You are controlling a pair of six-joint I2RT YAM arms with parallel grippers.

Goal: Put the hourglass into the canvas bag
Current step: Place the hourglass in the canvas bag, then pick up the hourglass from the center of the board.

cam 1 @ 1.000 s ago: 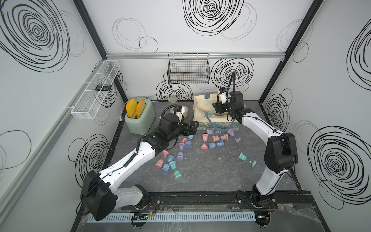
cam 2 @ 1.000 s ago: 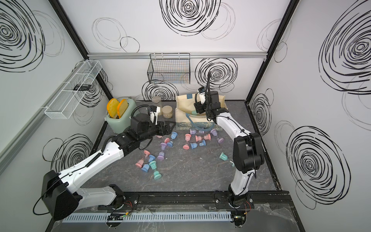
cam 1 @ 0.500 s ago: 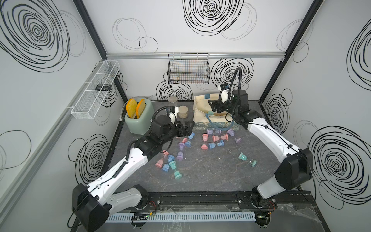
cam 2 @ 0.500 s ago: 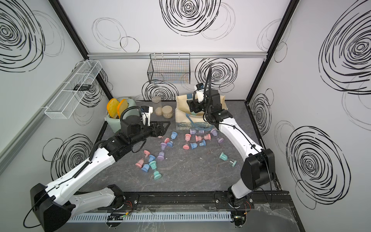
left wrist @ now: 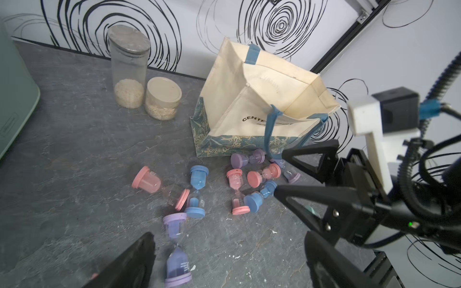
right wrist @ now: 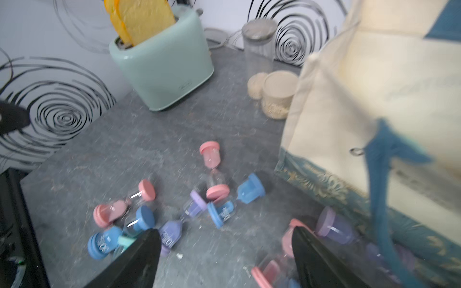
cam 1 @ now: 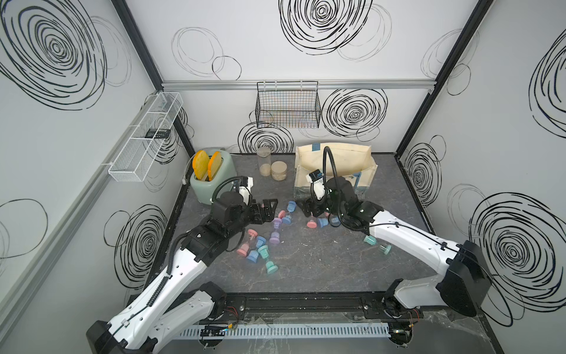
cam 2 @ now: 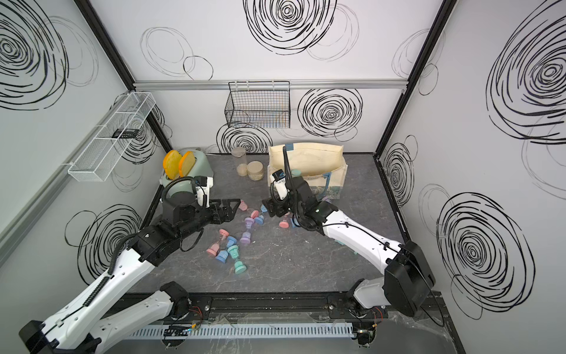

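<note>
Canvas bag (left wrist: 262, 99) (lettering legible as "CENTE", remainder hidden) stands at the rear of the bench (left wrist: 74, 149). Hourglasses (left wrist: 198, 184) lie on the bench in front of it; the pink hourglass (left wrist: 235, 180) reads "15". Left fingers (left wrist: 134, 261) and right fingers (right wrist: 139, 256) are wide apart and empty.

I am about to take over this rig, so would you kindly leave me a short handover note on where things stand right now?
Left end effector: open and empty, above the small plastic hourglasses (pink, blue, purple, teal) lying scattered on the grey slate-look tabletop.
Right end effector: open and empty, above the hourglasses in front of the cream canvas bag with blue handles, which stands open at the back.
Done: a teal hourglass is in the bag. The bag's floor is hidden.
Left: nothing further.
</note>
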